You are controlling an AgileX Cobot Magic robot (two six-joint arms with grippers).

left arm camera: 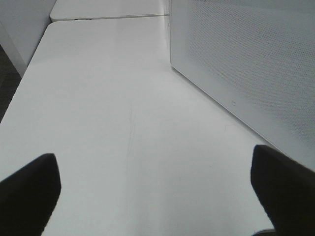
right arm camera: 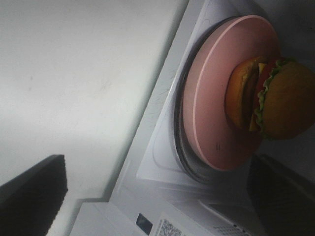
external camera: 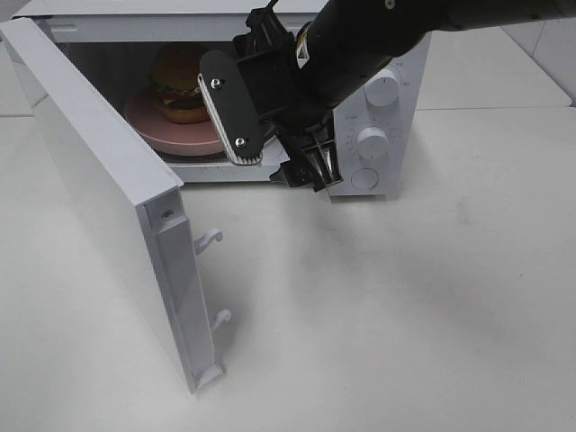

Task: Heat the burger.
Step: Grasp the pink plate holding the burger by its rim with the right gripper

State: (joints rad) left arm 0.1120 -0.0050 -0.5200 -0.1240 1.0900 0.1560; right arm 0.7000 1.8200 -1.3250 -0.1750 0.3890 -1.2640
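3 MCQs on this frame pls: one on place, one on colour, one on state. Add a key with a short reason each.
1. Where is the burger?
A) on a tray outside
B) on the plate inside the microwave
C) on top of the microwave

2. What colour is the plate?
A) pink
B) blue
C) white

3. The microwave door is:
A) shut
B) swung open
C) missing

Key:
1 B, the burger sits on the plate within the cavity.
2 A, the plate reads pink in both the high view and the right wrist view.
3 B, the door stands wide of the cavity, leaving the inside in plain view.
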